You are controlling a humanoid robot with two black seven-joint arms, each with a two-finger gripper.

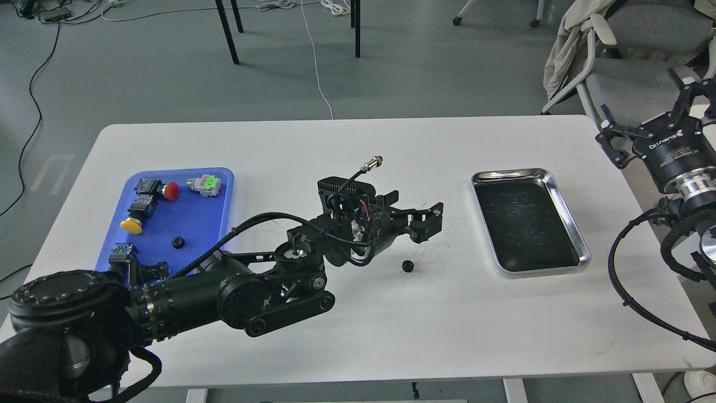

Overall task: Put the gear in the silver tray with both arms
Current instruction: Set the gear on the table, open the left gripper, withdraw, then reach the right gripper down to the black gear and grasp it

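Just below left jaws, gear (408, 266).

Both arms are matte black with round joint housings. The left arm (240, 291) carries a looping black cable, a ribbed block near its wrist and a silver plug tip. The right arm (679, 162) shows a silver ring and white lettering, too small to read.

White lettering runs along the black body of the right gripper (643, 131), at the right edge of the white table (358, 330); it appears inverted and too small to make out. No other text, number or sign is legible.
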